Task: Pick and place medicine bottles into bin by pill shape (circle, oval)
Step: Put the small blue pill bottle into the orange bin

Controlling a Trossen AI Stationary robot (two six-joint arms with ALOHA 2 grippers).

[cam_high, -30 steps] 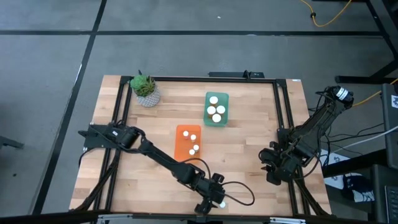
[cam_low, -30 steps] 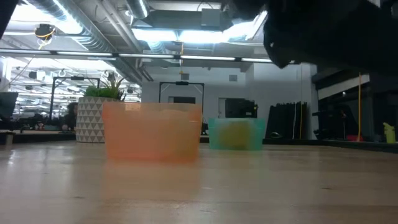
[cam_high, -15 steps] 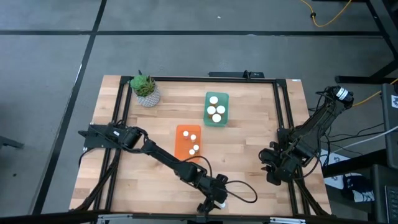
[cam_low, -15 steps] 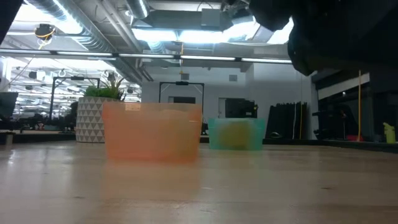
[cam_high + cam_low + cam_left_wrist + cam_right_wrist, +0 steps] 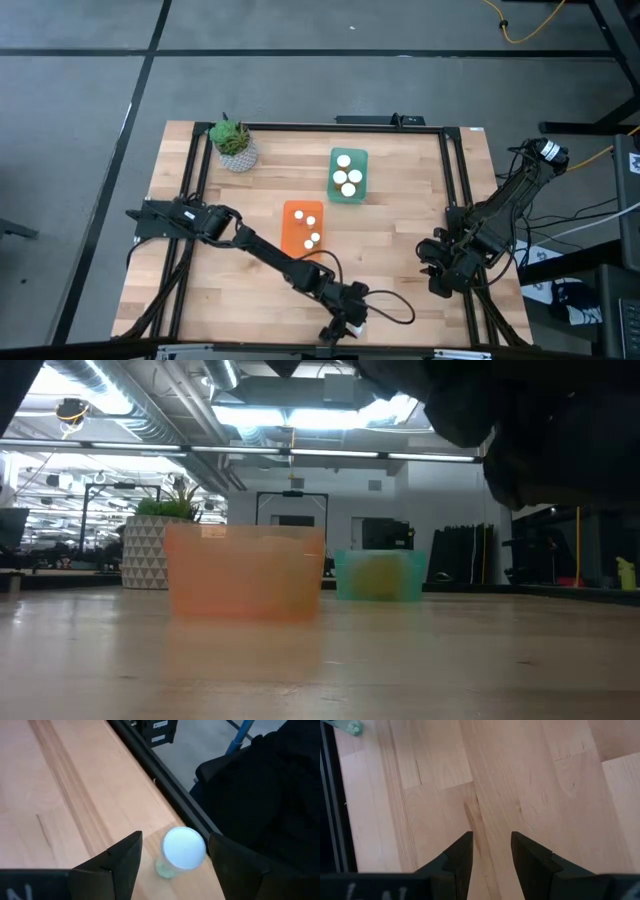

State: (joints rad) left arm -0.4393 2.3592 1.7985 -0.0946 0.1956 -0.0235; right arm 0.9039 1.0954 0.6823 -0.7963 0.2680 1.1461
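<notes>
Hovering over the near edge of the counter [image 5: 400, 260], the left tool [image 5: 172, 857] stands wide with one last bottle [image 5: 183, 849] upright between its fingers [image 5: 122, 862], not yet touched; I judge it is lined up this way so they can close on the white cap. Only the left wrist view shows that gap; from above, the bottle [image 5: 357, 325] is a white speck under the arm. Farther in, the orange bin [image 5: 303, 228] holds four bottles and the green bin [image 5: 349, 174] four, already sorted. The right tool [image 5: 490, 852] waits at the right side, fingers narrow and empty. The low view hides the bins' contents.
</notes>
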